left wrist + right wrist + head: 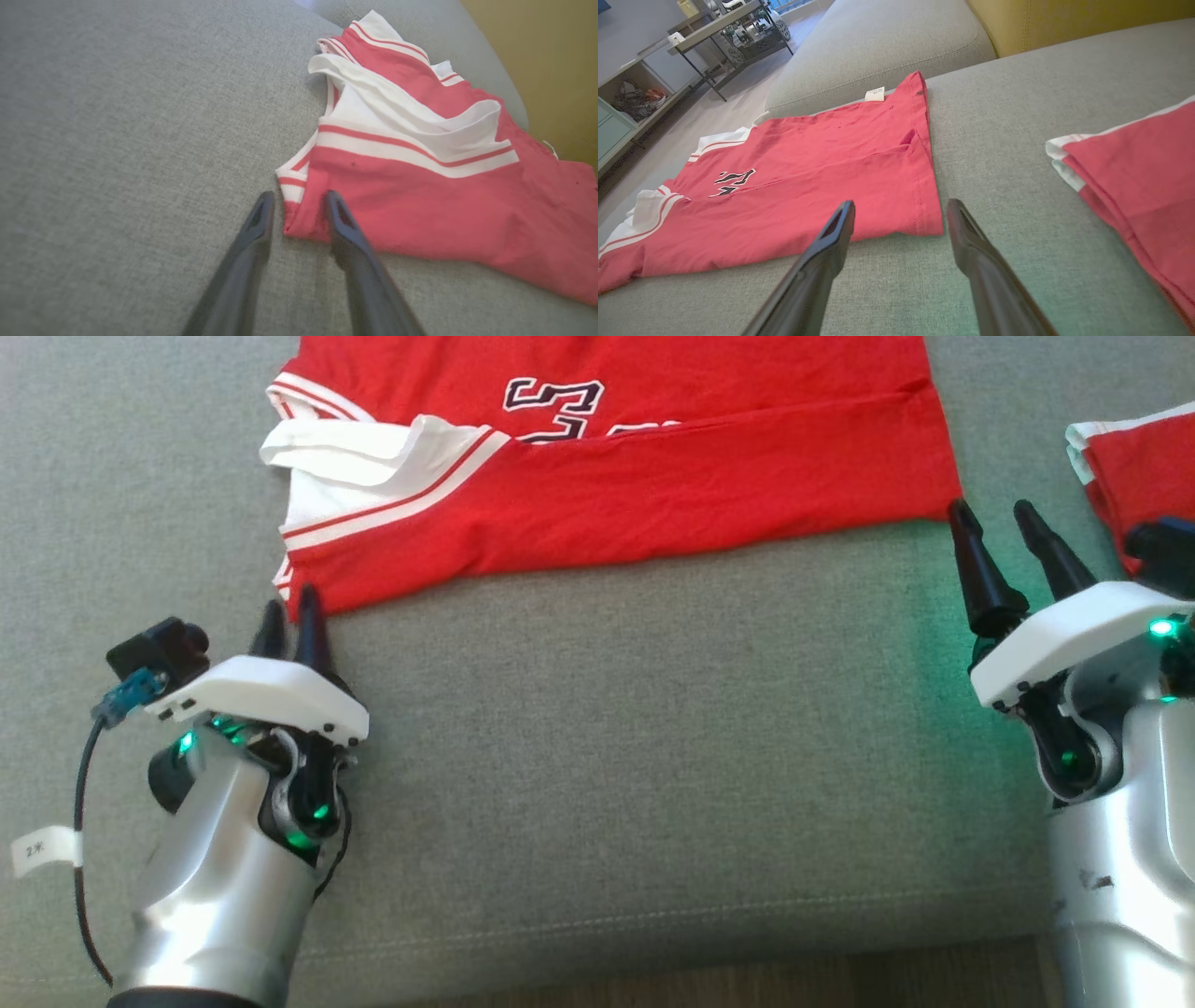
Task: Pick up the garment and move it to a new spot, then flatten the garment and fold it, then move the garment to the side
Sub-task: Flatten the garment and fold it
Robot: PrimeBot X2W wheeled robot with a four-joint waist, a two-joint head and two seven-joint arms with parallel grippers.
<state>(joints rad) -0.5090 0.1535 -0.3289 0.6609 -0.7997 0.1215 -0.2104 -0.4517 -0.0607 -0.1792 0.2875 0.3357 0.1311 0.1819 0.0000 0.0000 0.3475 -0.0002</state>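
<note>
Head view: red jersey-knit garment with white trim point(653, 495) lies flat on grey woven sofa cushion point(607, 756). Left gripper point(291, 602) sits at its near-left corner, right gripper point(992, 509) just beside its near-right corner.
Left wrist view: fingers point(243, 252) parted, garment corner between the tips (gap beside one finger).
Right wrist view: jaws wide, nothing held, hem just ahead.

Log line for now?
left gripper: astride jersey near-left corner | right gripper: open, at near-right corner | jersey: partly folded on cushion
</note>
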